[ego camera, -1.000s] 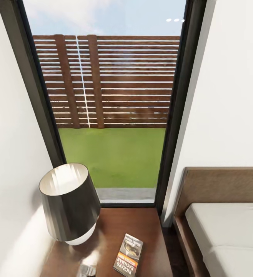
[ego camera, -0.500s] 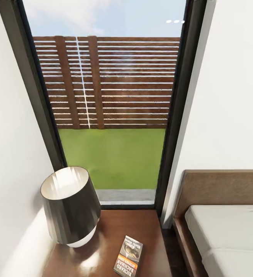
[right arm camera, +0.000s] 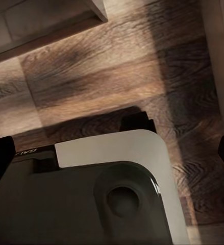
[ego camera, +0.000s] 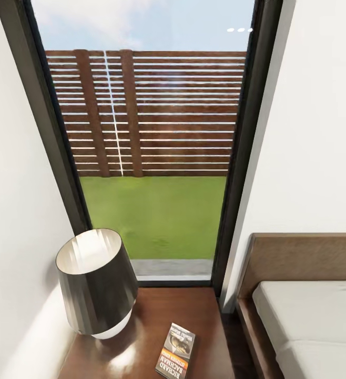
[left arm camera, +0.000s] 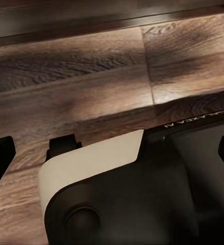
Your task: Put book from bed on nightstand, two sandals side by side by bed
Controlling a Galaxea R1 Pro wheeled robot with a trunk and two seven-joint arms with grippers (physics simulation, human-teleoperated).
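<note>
Both grippers hang over the plank floor (left arm camera: pixel 91 76); each wrist view shows dark finger edges far apart with nothing between, so they look open and empty. 1 book (ego camera: pixel 175 350) lies flat on 1 nightstand (ego camera: pixel 204 316), beside 1 lamp (ego camera: pixel 95 281). Book step looks done; next means finding the sandals by the bed (ego camera: pixel 309 316).

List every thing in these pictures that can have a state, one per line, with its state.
Small dark-covered paperback book: lying flat on the nightstand, closed.
Glossy dark-brown wooden nightstand: holding book and lamp.
Dark-shaded table lamp: upright.
Pale-grey mattress bed: bare where visible.
</note>
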